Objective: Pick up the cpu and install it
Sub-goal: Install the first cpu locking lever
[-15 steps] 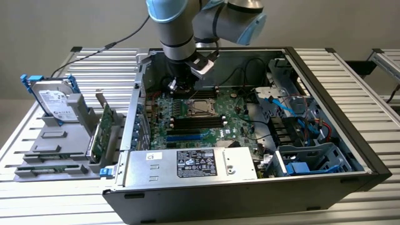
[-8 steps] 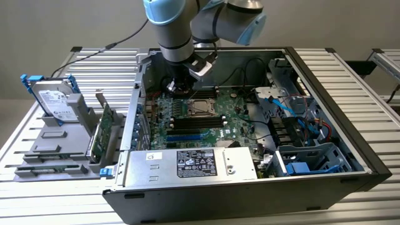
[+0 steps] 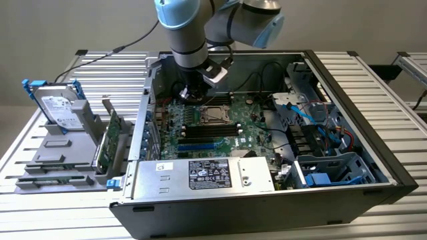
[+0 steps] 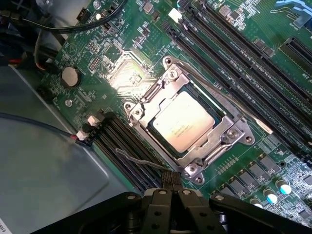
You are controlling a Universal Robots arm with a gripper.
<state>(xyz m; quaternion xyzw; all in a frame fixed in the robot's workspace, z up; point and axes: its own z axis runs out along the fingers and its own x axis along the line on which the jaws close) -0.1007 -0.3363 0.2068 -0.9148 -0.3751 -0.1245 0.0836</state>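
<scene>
While fingers (image 4: pixel 170 187) pinch shut, cpu (image 4: pixel 183 122) sits socketed

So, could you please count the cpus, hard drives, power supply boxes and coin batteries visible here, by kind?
Small flat square cpu with dull silver top: 1
Large silver hard drive with white label and blue bracket: 1
Silver metal power supply box with black label: 1
Round silver coin battery: 1
Total: 4

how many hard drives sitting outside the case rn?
1. The hard drive stands upright in the grey holder at the exterior view's left, outside the computer case. Any drives mounted inside the case bays can't be told.
</scene>
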